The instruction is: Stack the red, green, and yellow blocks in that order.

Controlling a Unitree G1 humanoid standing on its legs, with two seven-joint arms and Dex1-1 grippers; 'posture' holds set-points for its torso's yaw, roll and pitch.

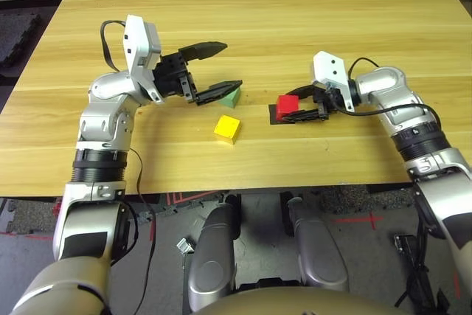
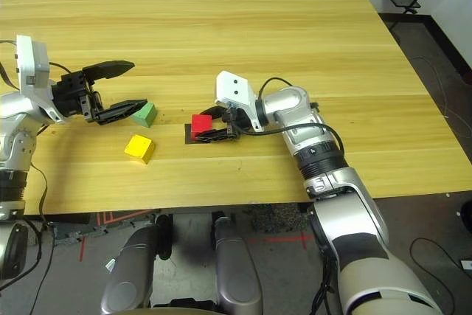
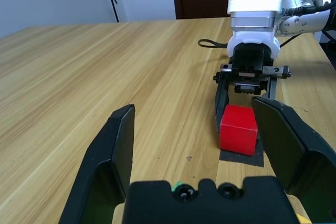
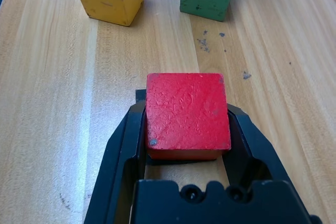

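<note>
The red block (image 1: 287, 103) sits on a flat black patch (image 3: 239, 157) right of the table's middle, and my right gripper (image 2: 203, 129) is shut on it, a finger on each side (image 4: 125, 145). The green block (image 2: 144, 114) lies on the wood to the left of it. My left gripper (image 1: 232, 66) hangs open just above and beside the green block. Its near finger (image 1: 221, 91) covers part of the block, and nothing is between the fingers. The yellow block (image 1: 227, 128) rests alone, nearer the front edge than the green one.
The wooden table (image 1: 295, 12) stretches bare behind the blocks. Its front edge (image 1: 243, 184) runs a short way in front of the yellow block. A cable (image 1: 369, 112) loops from my right wrist.
</note>
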